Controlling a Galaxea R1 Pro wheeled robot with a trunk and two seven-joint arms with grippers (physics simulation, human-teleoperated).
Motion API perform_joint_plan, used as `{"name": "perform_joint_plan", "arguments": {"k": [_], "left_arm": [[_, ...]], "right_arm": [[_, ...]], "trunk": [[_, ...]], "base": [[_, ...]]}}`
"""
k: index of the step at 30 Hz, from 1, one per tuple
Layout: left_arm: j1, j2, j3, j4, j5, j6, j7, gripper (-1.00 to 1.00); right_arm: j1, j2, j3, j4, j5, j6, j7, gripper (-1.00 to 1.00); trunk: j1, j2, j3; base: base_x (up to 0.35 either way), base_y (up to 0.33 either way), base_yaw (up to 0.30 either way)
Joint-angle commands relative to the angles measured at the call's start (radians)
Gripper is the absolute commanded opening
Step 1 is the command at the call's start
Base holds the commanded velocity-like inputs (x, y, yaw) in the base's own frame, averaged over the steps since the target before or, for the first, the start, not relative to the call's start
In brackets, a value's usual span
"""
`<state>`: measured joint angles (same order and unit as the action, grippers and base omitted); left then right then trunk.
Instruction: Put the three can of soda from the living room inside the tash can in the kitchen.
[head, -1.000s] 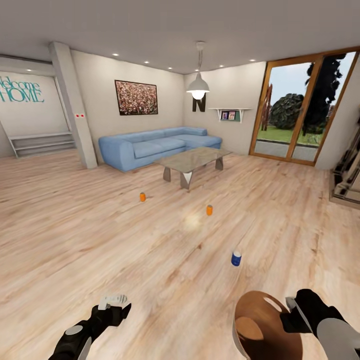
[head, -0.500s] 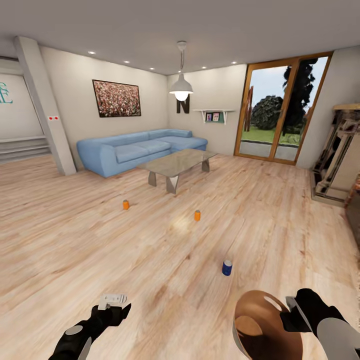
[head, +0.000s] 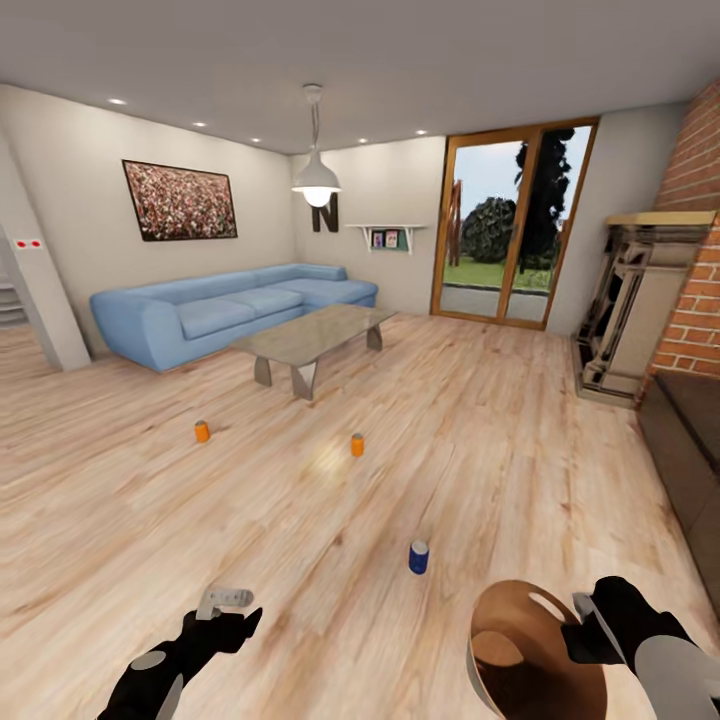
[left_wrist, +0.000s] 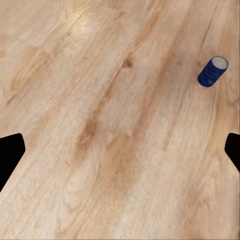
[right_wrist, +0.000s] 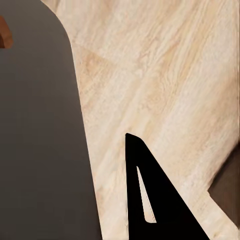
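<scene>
**Three cans on the floor, one bin in the grip**

Three soda cans stand apart on the wood floor (head: 480, 420): the far left orange can (head: 202, 431), the middle orange can (head: 357, 444) and the near blue can (head: 419, 557). The left wrist view shows the blue can's grey top close up. The right wrist view shows the trash can's grey outer wall. From the head view, the trash can (head: 500, 680) has nothing inside. The right gripper (head: 588, 630) pinches its rim. The left gripper (head: 225, 600) hangs with jaws spread, holding nothing.
</scene>
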<state>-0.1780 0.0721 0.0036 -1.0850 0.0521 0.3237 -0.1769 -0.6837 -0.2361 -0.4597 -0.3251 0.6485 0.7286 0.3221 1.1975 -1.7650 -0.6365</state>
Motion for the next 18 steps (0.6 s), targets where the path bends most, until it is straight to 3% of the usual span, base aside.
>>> {"name": "perform_joint_plan", "arguments": {"k": [1, 6, 18], "left_arm": [[0.000, 0.000, 0.000, 0.000, 0.000, 0.000, 0.000, 1.00], [0.000, 0.000, 0.000, 0.000, 0.000, 0.000, 0.000, 1.00], [0.000, 0.000, -0.001, 0.000, 0.000, 0.000, -0.002, 1.00]], "right_arm": [[0.000, 0.000, -0.002, 0.000, -0.010, 0.002, 0.000, -1.00], [0.000, -0.001, -0.002, 0.000, -0.010, 0.001, 0.000, -1.00], [0.000, 0.002, -0.003, 0.003, -0.011, 0.001, 0.001, -1.00]], "trunk": [[0.000, 0.000, 0.001], [0.000, 0.000, 0.005], [0.000, 0.000, 0.008]], "base": [[0.282, -0.199, -0.210], [0.271, -0.211, -0.180], [0.252, -0.233, -0.060]]}}
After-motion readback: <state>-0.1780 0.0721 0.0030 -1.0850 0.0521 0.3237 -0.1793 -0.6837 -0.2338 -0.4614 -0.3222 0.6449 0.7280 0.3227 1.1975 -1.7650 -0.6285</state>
